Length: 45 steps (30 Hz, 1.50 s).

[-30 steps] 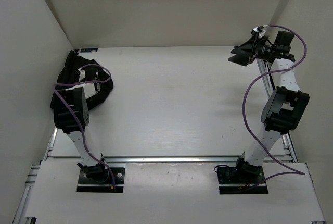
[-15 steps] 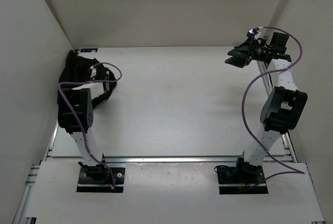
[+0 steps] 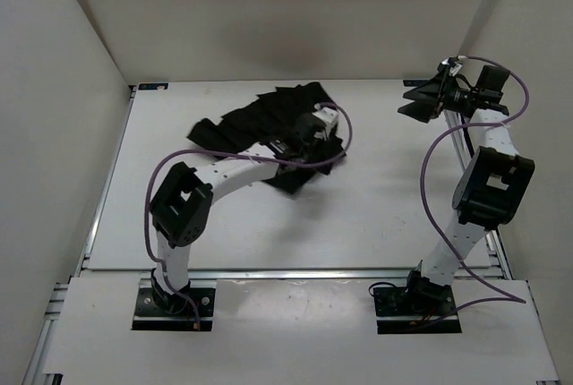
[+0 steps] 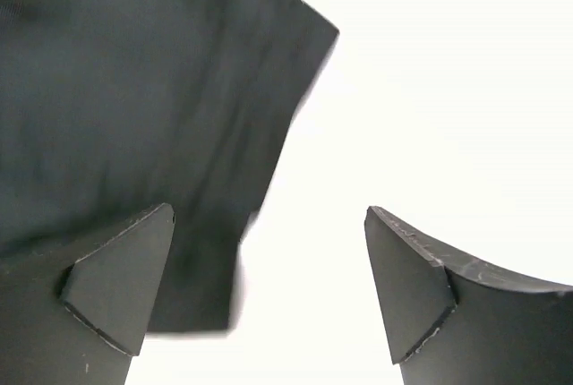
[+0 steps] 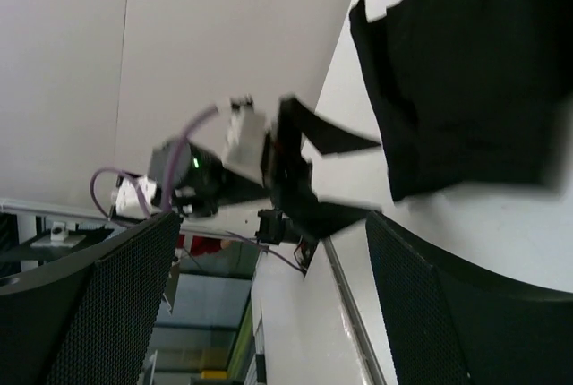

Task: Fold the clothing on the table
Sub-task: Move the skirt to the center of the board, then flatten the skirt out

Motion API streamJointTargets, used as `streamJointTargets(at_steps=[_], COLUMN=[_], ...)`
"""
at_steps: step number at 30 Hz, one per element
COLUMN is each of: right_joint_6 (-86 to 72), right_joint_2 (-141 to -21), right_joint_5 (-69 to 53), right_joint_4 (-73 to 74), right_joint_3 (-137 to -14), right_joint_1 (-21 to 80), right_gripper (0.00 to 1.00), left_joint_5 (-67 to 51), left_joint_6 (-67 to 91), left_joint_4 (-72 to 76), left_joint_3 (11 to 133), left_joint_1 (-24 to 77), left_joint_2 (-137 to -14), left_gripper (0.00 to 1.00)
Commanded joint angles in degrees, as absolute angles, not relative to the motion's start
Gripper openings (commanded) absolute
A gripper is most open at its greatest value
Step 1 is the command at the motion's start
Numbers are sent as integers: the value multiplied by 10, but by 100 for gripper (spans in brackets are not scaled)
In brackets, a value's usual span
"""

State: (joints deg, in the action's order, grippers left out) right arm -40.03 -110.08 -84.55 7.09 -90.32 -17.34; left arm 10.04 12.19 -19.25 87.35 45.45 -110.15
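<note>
Bright, even, diffuse light falls from overhead on the worktop point(image 3: 385, 215). Only faint, soft-edged shade lies beside the clothing point(image 3: 269, 121), and a dim smudge darkens the back wall point(image 3: 295, 45) beyond the far edge. In the left wrist view the worktop blows out to featureless white and the cloth's hems smear with blur, while the fingers point(image 4: 107, 295) of the left claw point(image 4: 269, 212) are crisp. The right wrist view is tilted. The mesh on the right claw point(image 5: 273, 217) reads sharp, and the cloth's edges look softer.

White arm links point(image 3: 235, 170), black joints point(image 3: 182, 215), looping purple cables point(image 3: 423, 188), and black wedge-shaped claw fingers point(image 4: 116, 286).
</note>
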Motion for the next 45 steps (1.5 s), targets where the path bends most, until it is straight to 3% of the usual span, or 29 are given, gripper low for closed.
streamJointTargets(at_steps=[1,5,8,11,13,16,19,21,27,33,37,38,39,41,42,43,45], right_joint_6=[-380,-302,-81,83,133,160,191,233,346,350,362,363,366,354,352,345,342], right_joint_2=[-1107,-1124,-1161,-1187,-1228,-1305,-1382,-1396,-1457,-1497,-1500,-1497,-1498,-1494,-1493,-1493,-1484], right_joint_5=[-843,-792,-571,-396,-366,-451,-530,-510,-425,-433,-427,-428,-433,-434,-437,-439,-443], right_joint_4=[86,177,420,503,537,602,668,673,766,763,766,768,766,766,767,767,768], right_joint_3=[-925,-951,-1098,-1169,-1193,-1241,-1301,-1299,-1336,-1369,-1369,-1363,-1352,-1349,-1353,-1347,-1331], right_joint_1=[-197,-198,-176,-129,-113,-145,-192,-196,-177,-184,-157,-149,-142,-136,-134,-135,-127], right_gripper=[89,99,100,99,99,99,99,99,99,97,83,74,58,34,20,15,6], left_joint_5=[47,99,119,78,1,-114,-220,-264,-208,-161,-146,-146,-144,-170,-180,-205,-235], left_joint_6=[141,200,214,186,182,179,256,325,337,363,391,394,392,396,404,409,411], left_joint_4=[-213,-253,-221,-219,-245,-258,-171,-85,-115,-103,-70,-65,-62,-45,-34,-14,16], left_joint_3=[901,891,812,766,780,836,858,858,941,914,861,855,852,836,826,821,798], left_joint_1=[459,388,334,327,343,390,410,417,446,413,391,389,388,390,391,391,414], left_joint_2=[-1097,-1036,-964,-947,-982,-1054,-1099,-1139,-1237,-1253,-1224,-1218,-1215,-1204,-1200,-1198,-1183], left_gripper=[99,99,98,99,98,99,99,98,99,99,99,99,95,86,72,67,75])
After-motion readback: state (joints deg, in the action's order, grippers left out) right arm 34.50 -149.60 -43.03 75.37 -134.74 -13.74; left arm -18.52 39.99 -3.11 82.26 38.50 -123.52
